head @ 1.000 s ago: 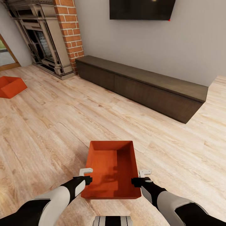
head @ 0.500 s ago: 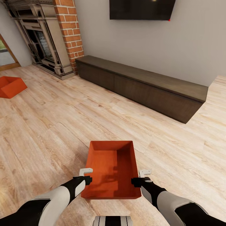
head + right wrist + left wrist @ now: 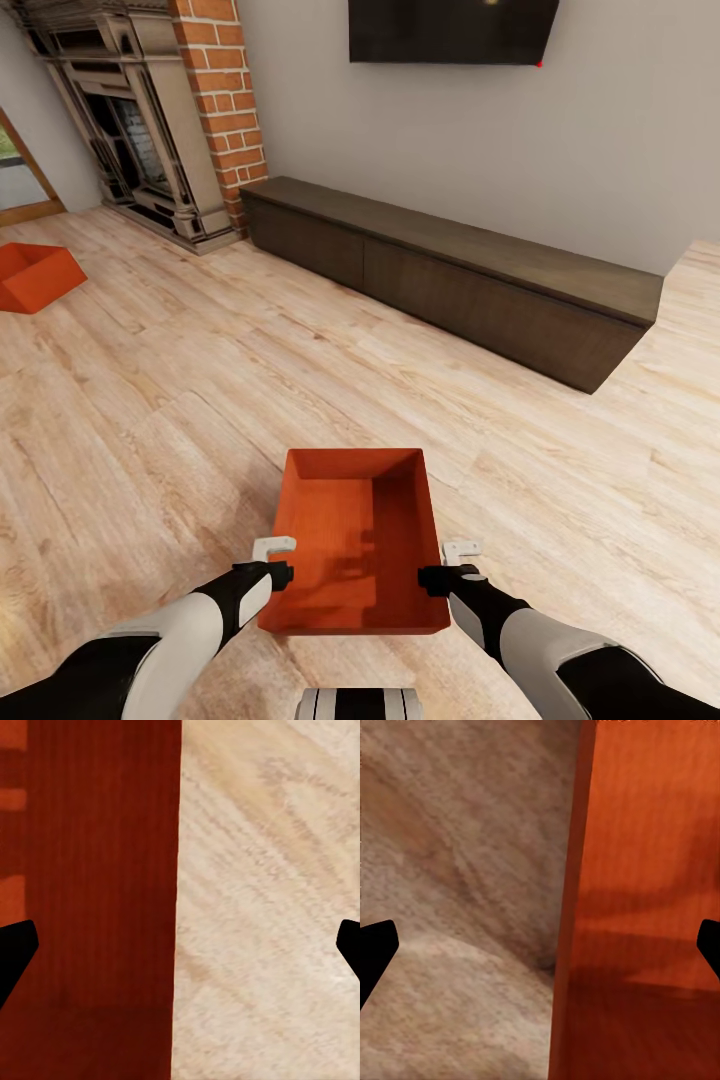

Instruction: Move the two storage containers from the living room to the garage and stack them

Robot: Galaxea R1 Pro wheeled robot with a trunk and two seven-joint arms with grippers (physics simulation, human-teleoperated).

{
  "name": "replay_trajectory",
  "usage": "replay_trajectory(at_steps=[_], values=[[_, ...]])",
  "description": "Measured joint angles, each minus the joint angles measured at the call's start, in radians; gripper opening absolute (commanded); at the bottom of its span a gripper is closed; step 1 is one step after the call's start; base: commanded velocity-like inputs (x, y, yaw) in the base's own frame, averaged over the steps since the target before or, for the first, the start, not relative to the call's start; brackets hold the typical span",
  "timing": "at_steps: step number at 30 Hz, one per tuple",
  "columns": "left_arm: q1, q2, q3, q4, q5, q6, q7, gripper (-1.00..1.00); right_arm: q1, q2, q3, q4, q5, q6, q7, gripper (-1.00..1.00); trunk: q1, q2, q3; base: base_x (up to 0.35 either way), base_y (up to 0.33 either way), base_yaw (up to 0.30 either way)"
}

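We see a floor (image 3: 200, 400) of light wood planks with a visible grain and a soft satin sheen. The near storage container (image 3: 355, 540) looks like smooth, matt orange-red plastic, its walls plain and unmarked; the far storage container (image 3: 35, 275) has the same finish. The fireplace (image 3: 140, 120) is flanked by rough red brick (image 3: 220, 100) with pale mortar lines. The long low cabinet (image 3: 450, 275) appears to be dark brown wood, matt, with faint grain. The wall (image 3: 450, 150) behind it is flat, matt paint. The TV (image 3: 450, 30) is glossy black. Our arms show smooth white shells and black matt sections near the left gripper (image 3: 272, 560) and right gripper (image 3: 448, 564).
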Motion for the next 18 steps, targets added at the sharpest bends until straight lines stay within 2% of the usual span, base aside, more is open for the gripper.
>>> replay_trajectory(at_steps=[2, 7, 18], values=[[0.0, 0.0, 0.0, 0.0, 0.0, -0.001, 0.0, 1.0, 0.0, 0.0, 0.0, 0.0, 0.0, 0.0, 0.0, 1.0, 0.0, 0.0, 0.0, 0.0, 0.0, 0.0], [0.0, 0.0, 0.0, 0.0, 0.0, -0.003, 0.001, 1.0, 0.0, 0.0, 0.0, 0.0, 0.0, 0.0, 0.0, 1.0, 0.019, -0.035, -0.016, 0.0, 0.0, 0.0], [0.0, 0.001, 0.001, 0.0, 0.0, -0.005, 0.001, 1.0, 0.0, 0.0, 0.0, 0.0, -0.001, 0.0, 0.0, 1.0, 0.019, -0.035, -0.016, 0.0, 0.0, 0.0]])
